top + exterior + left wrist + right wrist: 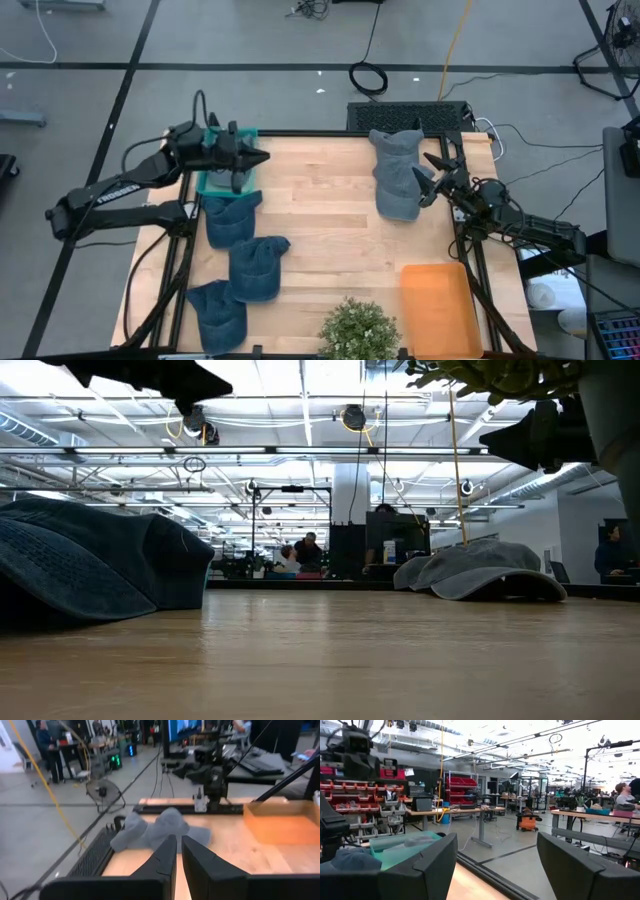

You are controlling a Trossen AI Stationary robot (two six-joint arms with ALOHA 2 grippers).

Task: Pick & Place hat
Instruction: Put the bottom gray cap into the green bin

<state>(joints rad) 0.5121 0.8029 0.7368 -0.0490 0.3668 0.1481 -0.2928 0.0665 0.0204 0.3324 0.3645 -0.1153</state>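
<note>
Two blue-grey hats [397,175] lie stacked on the table's far right part, and show in the low view [480,570] and the left wrist view [160,830]. Three darker blue hats [232,218] [258,268] [217,312] lie in a row along the left side. My right gripper [432,177] is open and hovers just right of the stack; nothing shows between its fingers in the right wrist view [495,865]. My left gripper [255,157] is shut and empty [178,852], raised beside the teal bin [215,178].
An orange tray [438,308] lies at the near right corner, with a potted plant [358,330] at the near edge beside it. The teal bin [400,850] stands at the far left corner. Bare wood lies in the table's middle [320,200].
</note>
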